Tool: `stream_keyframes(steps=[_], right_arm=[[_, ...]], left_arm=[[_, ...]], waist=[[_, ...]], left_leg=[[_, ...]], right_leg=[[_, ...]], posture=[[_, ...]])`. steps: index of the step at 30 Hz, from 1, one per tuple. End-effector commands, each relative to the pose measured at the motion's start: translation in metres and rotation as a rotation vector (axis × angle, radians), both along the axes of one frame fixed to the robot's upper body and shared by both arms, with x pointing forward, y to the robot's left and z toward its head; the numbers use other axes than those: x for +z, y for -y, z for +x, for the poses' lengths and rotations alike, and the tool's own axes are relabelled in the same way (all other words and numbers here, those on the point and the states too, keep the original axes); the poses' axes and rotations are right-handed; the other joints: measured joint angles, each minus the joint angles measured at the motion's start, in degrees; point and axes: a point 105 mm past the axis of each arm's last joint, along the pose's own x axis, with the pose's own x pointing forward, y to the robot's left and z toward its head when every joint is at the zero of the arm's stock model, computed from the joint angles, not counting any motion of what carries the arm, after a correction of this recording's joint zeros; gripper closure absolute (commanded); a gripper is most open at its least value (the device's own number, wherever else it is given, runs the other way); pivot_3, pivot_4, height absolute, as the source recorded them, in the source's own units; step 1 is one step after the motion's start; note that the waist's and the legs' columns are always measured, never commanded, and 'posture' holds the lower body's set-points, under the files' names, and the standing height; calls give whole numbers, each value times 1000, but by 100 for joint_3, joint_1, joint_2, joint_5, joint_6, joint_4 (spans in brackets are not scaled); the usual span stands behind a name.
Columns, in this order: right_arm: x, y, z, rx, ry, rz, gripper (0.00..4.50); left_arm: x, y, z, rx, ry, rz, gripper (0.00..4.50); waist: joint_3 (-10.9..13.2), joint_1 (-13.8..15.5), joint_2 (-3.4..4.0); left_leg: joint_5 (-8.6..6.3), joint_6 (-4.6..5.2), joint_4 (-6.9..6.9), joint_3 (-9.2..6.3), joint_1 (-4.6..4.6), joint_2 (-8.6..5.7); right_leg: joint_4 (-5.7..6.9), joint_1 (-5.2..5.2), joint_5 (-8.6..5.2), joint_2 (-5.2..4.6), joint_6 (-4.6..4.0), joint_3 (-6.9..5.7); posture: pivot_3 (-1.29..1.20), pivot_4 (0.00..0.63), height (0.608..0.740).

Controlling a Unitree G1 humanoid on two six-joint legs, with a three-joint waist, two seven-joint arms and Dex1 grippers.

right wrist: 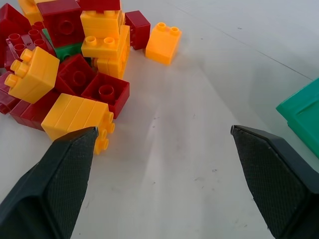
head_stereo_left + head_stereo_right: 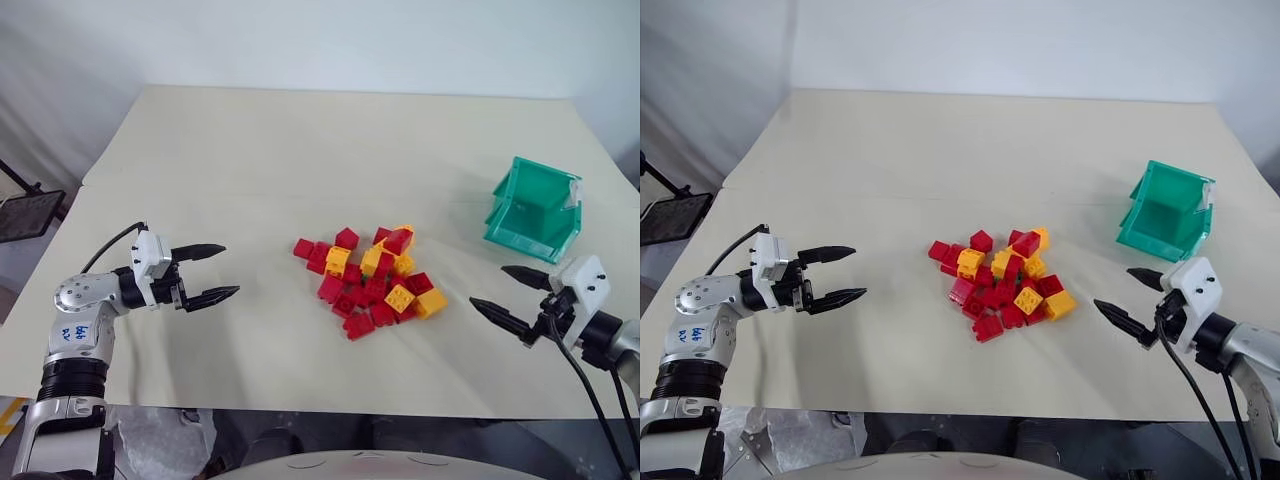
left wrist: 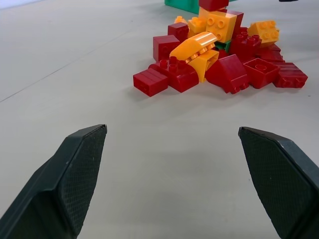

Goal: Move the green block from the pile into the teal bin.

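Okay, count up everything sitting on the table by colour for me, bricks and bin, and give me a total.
Red bricks: about 14, some partly buried
Yellow bricks: about 6
Green block: 1, wedged under the others
Teal bin: 1
Total: about 22

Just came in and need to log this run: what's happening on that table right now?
A two-armed robot faces a pile of small red and yellow studded plastic bricks on a pale table. The left gripper and right gripper hover open on either side of the pile, holding nothing. The small green studded brick lies wedged under other bricks, barely peeking out. The teal plastic bin with its slanted open front sits empty beyond the right gripper, so the move has not begun.
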Motion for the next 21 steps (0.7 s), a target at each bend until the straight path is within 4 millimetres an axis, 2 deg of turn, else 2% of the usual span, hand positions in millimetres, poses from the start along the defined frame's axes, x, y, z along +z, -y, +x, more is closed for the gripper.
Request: stream_keyframes(steps=[1,5,10,11,14,17,19,21], right_arm=[[9,1,-2,-3,44,-10,23],[10,0,-2,-16,48,-18,23],[11,-11,-1,-28,25,-47,23],[11,-16,-1,-10,15,-48,23],[23,-47,-3,79,47,-20,23],[38,-76,-3,130,78,44,653],[43,-88,-3,148,80,68,1303],[43,-114,2,184,37,122,2014]], left_arm=[[9,1,1,-18,43,-6,0],[9,-1,9,53,4,-22,0],[9,1,8,46,-46,-28,0],[9,0,8,53,-49,-28,0],[10,2,9,50,-36,-26,0],[15,6,10,17,-9,-32,0],[16,7,10,6,7,-36,0],[21,13,9,-39,64,-60,0]], waist=[[0,-1,0],[0,-6,0],[0,-9,0],[0,-7,0],[0,-9,0],[0,-10,0],[0,-10,0],[0,-13,0]], left_leg=[[0,0,0,0,0,0],[0,0,0,0,1,0],[0,0,0,1,1,2],[0,0,0,1,1,2],[0,0,0,1,1,2],[0,-2,1,1,1,3],[0,-3,1,1,0,4],[0,-4,1,1,0,4]], right_leg=[[0,0,0,0,0,1],[0,0,0,0,0,0],[1,0,0,2,0,1],[1,-1,0,2,0,1],[1,-1,0,2,0,2],[2,-3,0,2,0,3],[1,-4,0,2,0,3],[1,-4,0,3,0,3]], posture=[[0,150,740],[0,150,740],[0,150,740],[0,150,740],[0,150,740],[0,150,740],[0,150,740],[0,150,740]])
